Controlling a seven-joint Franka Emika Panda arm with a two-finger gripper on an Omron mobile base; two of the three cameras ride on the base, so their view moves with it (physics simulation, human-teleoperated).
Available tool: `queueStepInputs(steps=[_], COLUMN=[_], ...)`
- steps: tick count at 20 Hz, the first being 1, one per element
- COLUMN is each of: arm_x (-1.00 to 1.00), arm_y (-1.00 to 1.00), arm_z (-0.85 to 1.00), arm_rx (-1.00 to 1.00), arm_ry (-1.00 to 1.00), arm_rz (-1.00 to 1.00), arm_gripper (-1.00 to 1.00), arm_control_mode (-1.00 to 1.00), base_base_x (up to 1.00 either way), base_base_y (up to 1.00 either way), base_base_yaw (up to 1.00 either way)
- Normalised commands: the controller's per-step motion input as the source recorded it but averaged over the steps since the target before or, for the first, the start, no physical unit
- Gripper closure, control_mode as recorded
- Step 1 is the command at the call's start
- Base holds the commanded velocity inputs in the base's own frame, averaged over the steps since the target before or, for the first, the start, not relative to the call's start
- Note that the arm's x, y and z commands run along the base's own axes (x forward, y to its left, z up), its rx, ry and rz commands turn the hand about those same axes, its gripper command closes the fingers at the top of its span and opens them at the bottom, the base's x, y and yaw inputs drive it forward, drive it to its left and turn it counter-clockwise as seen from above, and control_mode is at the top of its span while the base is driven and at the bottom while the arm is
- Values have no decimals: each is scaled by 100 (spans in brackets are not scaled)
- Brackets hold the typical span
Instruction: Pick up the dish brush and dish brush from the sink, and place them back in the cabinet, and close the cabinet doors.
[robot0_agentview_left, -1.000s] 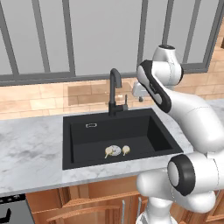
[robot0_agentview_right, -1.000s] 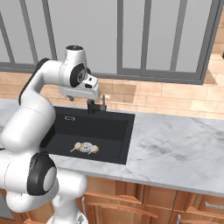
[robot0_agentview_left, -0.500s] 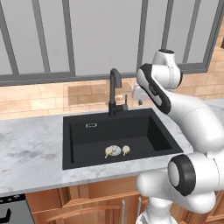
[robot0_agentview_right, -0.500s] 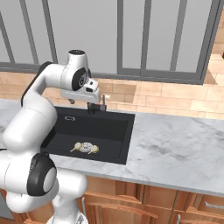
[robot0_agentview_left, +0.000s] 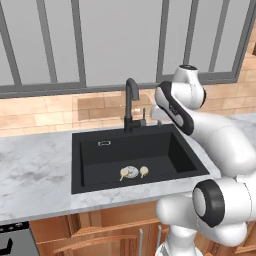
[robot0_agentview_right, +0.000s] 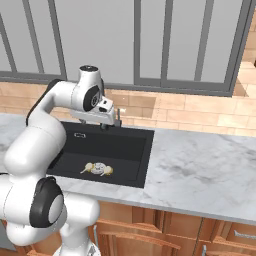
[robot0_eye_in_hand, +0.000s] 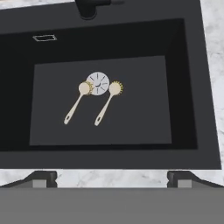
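Two small tan dish brushes lie side by side on the floor of the black sink (robot0_eye_in_hand: 183, 87). In the hand view the left dish brush (robot0_eye_in_hand: 78, 103) and the right dish brush (robot0_eye_in_hand: 106, 104) have their heads at a round pale disc (robot0_eye_in_hand: 97, 82) and their handles toward me. The same pair appears in the left base view (robot0_agentview_left: 124, 174) (robot0_agentview_left: 144, 172) and the right base view (robot0_agentview_right: 89, 167) (robot0_agentview_right: 106, 171). My gripper (robot0_eye_in_hand: 111, 178) hangs open and empty well above the basin, near the faucet (robot0_agentview_left: 131, 102); it also appears at the hand (robot0_agentview_right: 114, 119).
Grey marble counter (robot0_agentview_right: 200, 160) surrounds the sink (robot0_agentview_left: 90, 150). Tall grey-framed panes (robot0_agentview_left: 120, 40) hang above a tan tile backsplash. A strip of reddish-brown wood (robot0_agentview_right: 249, 35) shows at the upper right edge; I cannot tell whether it belongs to the cabinet. Wooden drawer fronts (robot0_agentview_right: 165, 230) run below.
The arm's upper joint and the hand have sunk a little toward the sink. The jaws stay open and the brushes have not moved.
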Motion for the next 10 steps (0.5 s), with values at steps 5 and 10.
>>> queueStepInputs(steps=[5, 10], arm_x=[9, 7], arm_y=[0, 0], arm_z=[-17, -16], arm_rx=[0, 0], arm_ry=[2, 3], arm_rz=[0, 0], arm_gripper=[-100, -100], arm_control_mode=[-100, -100], base_base_x=[0, 0], base_base_y=[0, 0], base_base_yaw=[0, 0])
